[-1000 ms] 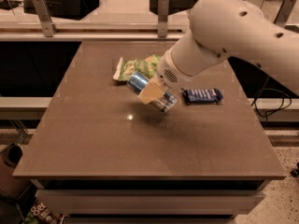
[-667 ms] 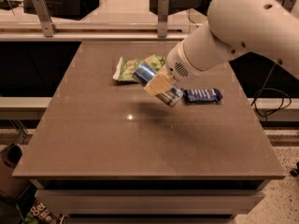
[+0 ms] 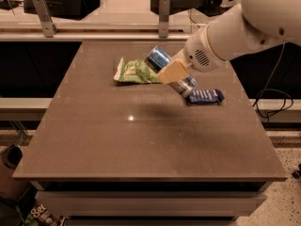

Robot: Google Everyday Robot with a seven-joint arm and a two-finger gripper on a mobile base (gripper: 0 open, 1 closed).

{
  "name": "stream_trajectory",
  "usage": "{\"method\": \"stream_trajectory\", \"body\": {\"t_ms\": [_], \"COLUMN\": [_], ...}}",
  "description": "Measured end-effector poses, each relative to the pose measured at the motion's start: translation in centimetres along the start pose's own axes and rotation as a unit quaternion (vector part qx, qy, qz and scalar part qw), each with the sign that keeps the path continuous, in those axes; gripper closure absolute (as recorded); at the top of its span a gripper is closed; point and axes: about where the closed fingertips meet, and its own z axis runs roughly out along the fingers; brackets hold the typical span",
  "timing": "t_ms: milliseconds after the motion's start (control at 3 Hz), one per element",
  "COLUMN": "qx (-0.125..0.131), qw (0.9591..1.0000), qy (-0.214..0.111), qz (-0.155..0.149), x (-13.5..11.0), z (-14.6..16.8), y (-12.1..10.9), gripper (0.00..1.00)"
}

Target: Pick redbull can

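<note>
The redbull can [image 3: 159, 60] is a slim blue and silver can with shiny ends. It lies tilted in the air above the brown table [image 3: 117, 140], held across its middle. My gripper [image 3: 173, 72] reaches in from the upper right on a white arm and is shut on the can, with a tan finger pad [image 3: 172, 70] across its side. The can's lower end [image 3: 187, 84] hangs just above the dark blue snack-bar wrapper [image 3: 205, 96].
A green snack bag [image 3: 135, 71] lies on the table left of the can. The dark blue wrapper lies at the right side of the table. Metal posts [image 3: 43, 15] and a rail stand behind the table's far edge. A cable hangs at the right.
My gripper has lifted the can higher and moved it a little to the right and back, away from the table top. The bag and the wrapper have not moved.
</note>
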Motion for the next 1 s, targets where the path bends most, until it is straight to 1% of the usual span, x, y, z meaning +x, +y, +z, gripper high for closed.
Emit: {"method": "stream_trajectory", "body": {"t_ms": [333,1000], "qx": [0.018,0.048], "qw": [0.9997,0.9981], "qy": [-0.016,-0.037], "qz": [-0.002,-0.007], "x": [-0.6,-1.3], "z": [-2.4,-6.4], "y": [-0.5,-0.5], "gripper": [1.0,1.0]}}
